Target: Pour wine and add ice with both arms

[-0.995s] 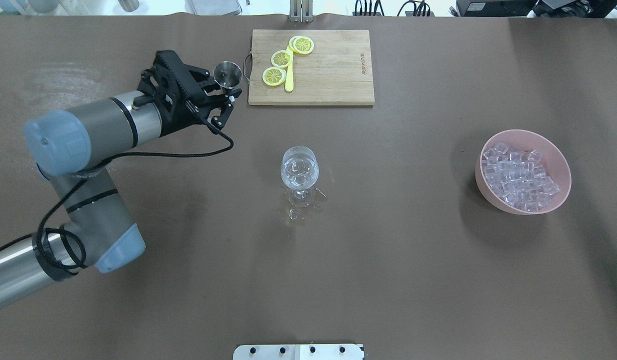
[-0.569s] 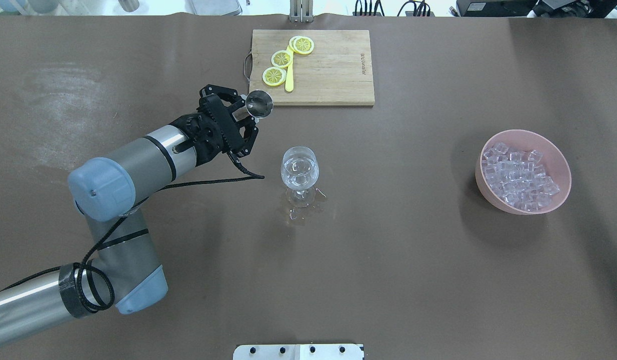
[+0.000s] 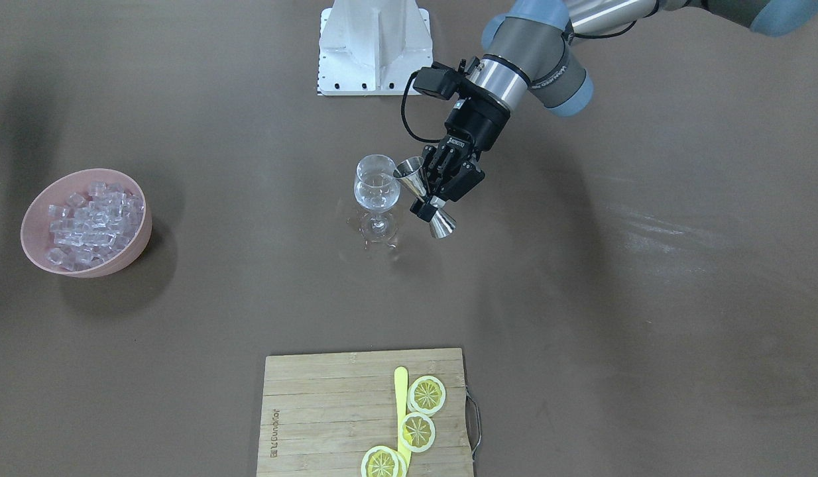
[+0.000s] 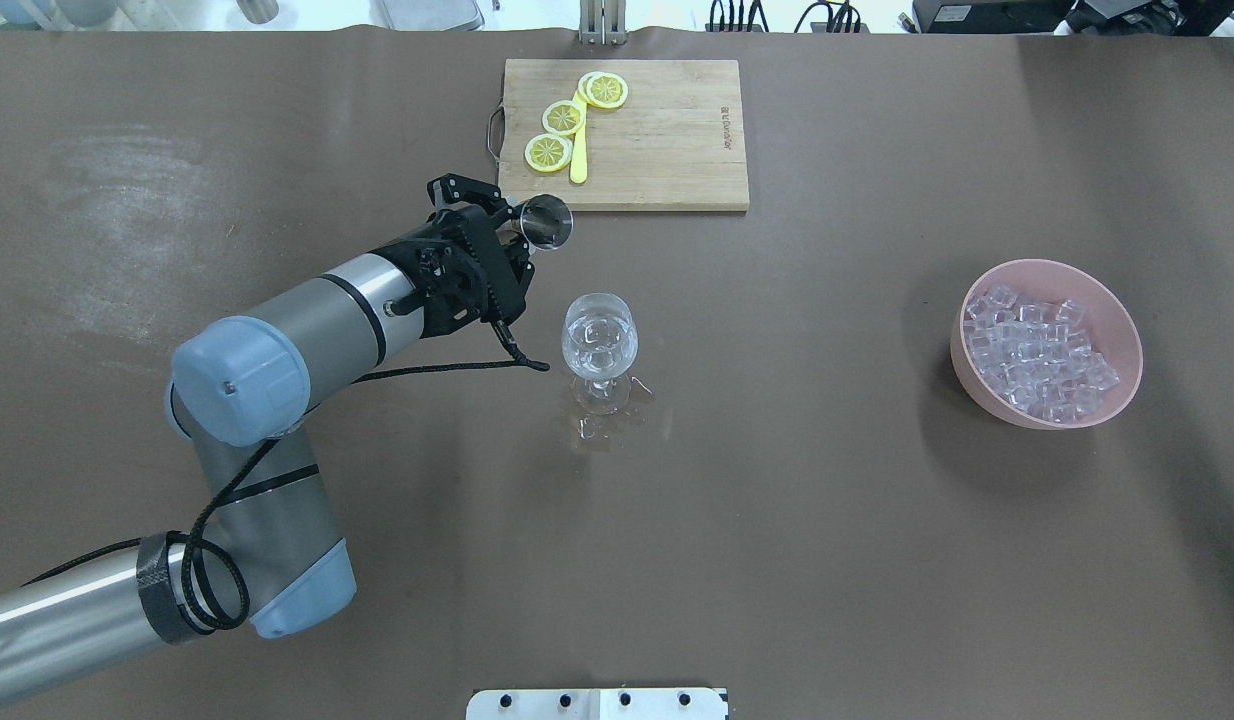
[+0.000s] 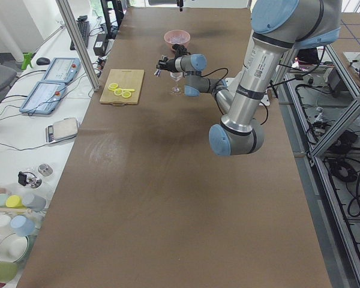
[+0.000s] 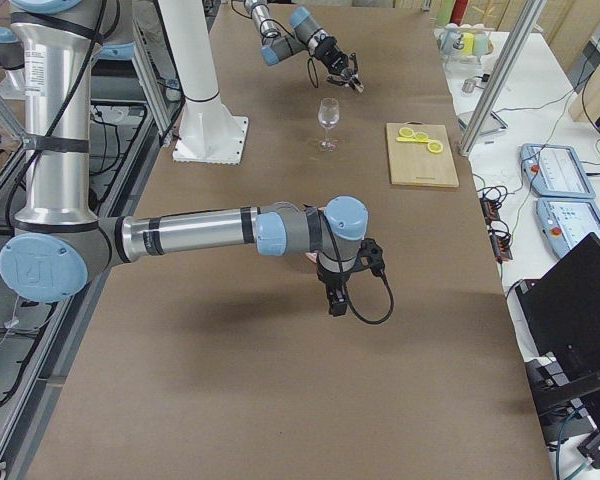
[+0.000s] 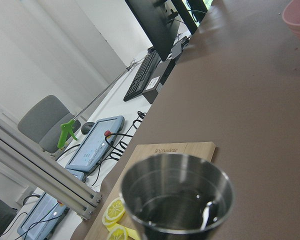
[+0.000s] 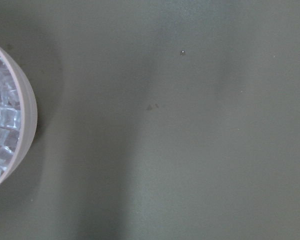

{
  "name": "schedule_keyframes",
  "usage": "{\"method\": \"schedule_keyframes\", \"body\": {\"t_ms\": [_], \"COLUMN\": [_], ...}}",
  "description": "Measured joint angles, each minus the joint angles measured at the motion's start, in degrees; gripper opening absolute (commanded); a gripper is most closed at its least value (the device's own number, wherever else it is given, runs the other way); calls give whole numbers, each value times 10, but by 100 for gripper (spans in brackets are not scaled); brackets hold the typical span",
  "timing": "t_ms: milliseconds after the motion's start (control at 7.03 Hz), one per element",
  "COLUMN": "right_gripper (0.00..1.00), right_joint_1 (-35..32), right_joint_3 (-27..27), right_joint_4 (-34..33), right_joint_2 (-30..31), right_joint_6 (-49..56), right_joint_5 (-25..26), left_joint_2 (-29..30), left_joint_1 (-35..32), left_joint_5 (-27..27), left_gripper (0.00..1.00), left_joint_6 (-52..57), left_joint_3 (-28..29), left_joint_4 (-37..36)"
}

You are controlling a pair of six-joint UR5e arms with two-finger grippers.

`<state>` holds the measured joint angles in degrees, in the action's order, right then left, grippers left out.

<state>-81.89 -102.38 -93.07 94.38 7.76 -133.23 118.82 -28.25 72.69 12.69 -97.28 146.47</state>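
Since the earlier overhead frames the left arm (image 4: 307, 320) has swung away from the left edge of the board and in towards the middle of the brown table (image 4: 827, 560), carrying its load to just beside the glass.

The left gripper (image 4: 517, 232) has its black fingers closed around the narrow waist of a double-ended stainless-steel jigger (image 4: 548, 222). The front view shows the jigger tilted, with its upper cup mouth leaning towards the rim of the glass and just beside it. Whether the two touch cannot be told. From the left wrist camera the cup's interior is glossy and dark.

To the right stands the clear stemmed wine glass (image 4: 599, 342), upright, with clear liquid visible in its bowl. Small clear glints lie on the table at its foot. Behind it, at the far edge, lies a rectangular wooden cutting board (image 4: 667, 150) with three yellow lemon slices (image 4: 549, 152) and a slim yellow knife (image 4: 577, 160) on its left part.

Well to the right sits a round pink bowl (image 4: 1122, 395), heaped with the ice (image 4: 1037, 360), many small clear cubes.

The right arm (image 6: 190, 232) shows clearly only in the right side view, its gripper (image 6: 336, 298) pointing down at the table near the bowl. How far its fingers are apart cannot be told. Its wrist camera sees only the bowl's edge and bare table.
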Motion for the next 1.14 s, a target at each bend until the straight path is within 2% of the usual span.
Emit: {"method": "schedule_keyframes", "body": {"t_ms": [1137], "right_gripper": [100], "right_joint_1": [0], "right_joint_3": [0], "right_joint_4": [0], "right_joint_2": [0], "right_joint_6": [-9], "right_joint_5": [-2], "left_joint_2": [7], "left_joint_1": [25], "left_joint_5": [-52], "left_gripper": [0], "left_joint_6": [228], "left_joint_3": [1], "left_joint_4": [-7]}}
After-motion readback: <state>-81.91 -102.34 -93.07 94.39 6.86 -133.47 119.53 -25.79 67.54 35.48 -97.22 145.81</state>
